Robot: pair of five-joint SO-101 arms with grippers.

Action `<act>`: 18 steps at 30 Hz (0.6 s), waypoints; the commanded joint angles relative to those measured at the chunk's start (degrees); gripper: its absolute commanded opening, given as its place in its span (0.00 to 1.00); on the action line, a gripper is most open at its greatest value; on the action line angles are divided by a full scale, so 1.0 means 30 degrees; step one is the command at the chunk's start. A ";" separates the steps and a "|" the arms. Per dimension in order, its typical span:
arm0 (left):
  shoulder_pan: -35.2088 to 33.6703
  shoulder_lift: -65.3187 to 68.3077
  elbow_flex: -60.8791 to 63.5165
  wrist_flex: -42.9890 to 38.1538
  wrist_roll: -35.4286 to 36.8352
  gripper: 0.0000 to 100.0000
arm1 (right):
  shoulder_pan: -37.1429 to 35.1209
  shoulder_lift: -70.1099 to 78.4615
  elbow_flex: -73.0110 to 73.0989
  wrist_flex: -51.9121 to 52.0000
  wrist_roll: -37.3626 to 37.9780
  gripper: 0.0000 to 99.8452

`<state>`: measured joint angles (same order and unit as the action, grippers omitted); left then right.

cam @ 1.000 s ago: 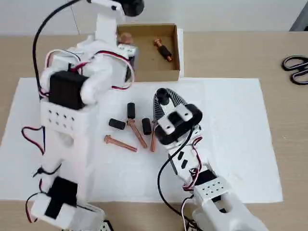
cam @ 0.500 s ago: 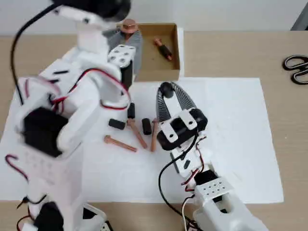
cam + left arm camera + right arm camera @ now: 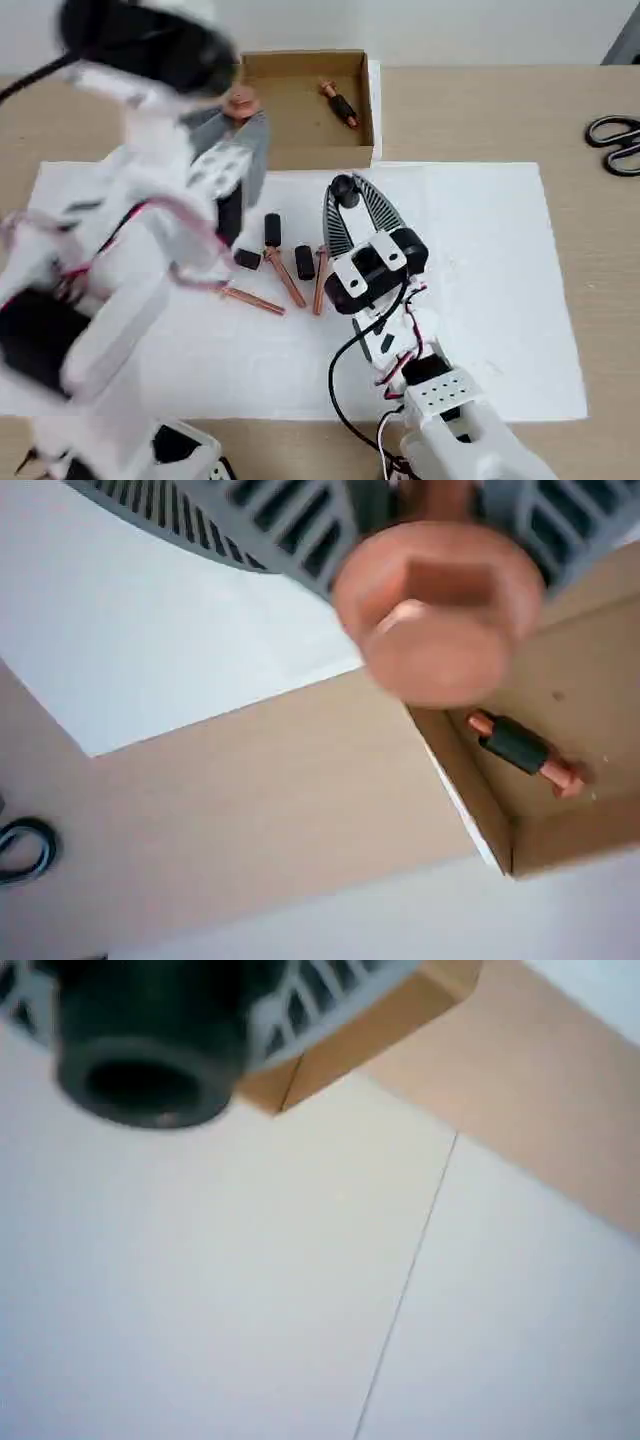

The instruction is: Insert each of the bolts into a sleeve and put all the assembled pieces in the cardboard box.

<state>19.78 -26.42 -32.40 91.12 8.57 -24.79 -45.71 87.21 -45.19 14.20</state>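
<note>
Left gripper: I see its fingers clamped on one copper bolt, at the left wall of the cardboard box.
Left arm: it blocks my sight of the left part of the white paper.
Loose bolts: I count three, lying on the paper.
Loose sleeves: three, among those bolts.
Right gripper: fingers pinching a fourth sleeve, near the box.
Assembled piece: one, inside the box.
Scissors: far right on the table.
</note>
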 commanded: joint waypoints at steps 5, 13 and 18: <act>-0.0733 -0.5802 0.6374 -0.0527 -0.1963 0.01 | 0.0103 -0.0542 0.0703 -0.0337 0.0088 0.00; -0.3370 -1.2835 1.6337 -0.5832 -0.1993 0.01 | 0.0103 -0.0982 0.1934 -0.0454 0.0147 0.00; -0.3341 -1.6176 2.1817 -0.8791 -0.1963 0.01 | 0.0220 -0.5026 0.1993 -0.0132 0.0645 0.00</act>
<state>10.11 -70.02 25.45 70.46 2.77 -24.79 -53.10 93.45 -45.19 14.37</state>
